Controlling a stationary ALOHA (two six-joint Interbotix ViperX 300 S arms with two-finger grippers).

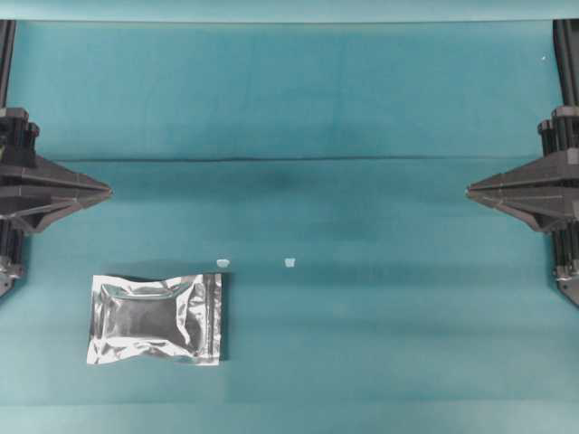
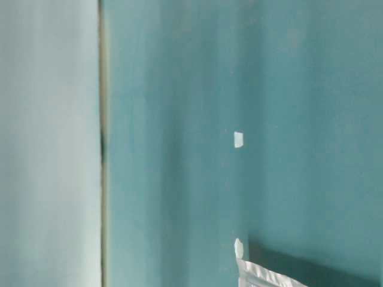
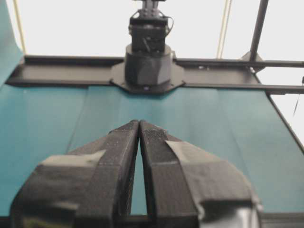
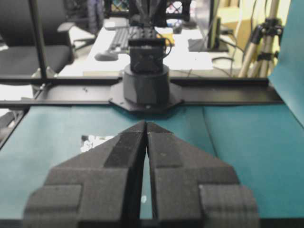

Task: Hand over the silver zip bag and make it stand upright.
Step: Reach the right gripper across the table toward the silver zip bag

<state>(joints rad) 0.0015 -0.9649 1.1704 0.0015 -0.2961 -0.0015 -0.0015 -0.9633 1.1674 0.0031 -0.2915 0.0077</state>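
The counter [image 1: 362,99], covered with a teal cloth, is filling almost the whole overhead view, and a long fold is running across the cloth from side to side. The left tool [image 1: 107,191] is waiting at the left edge of this view and the right tool [image 1: 470,190] at the right edge, both pointing toward the middle and well apart from each other. In the wrist views the fingers of the left tool [image 3: 138,124] and of the right tool [image 4: 146,124] are pressing together at the tips, and they are pinching nothing. The silver zip bag [image 1: 156,318] is lying flat on the cloth in the lower left part, on the left arm's side, with its zip strip toward the middle of the counter. Two small white specks [image 1: 223,262] are lying just above the bag.
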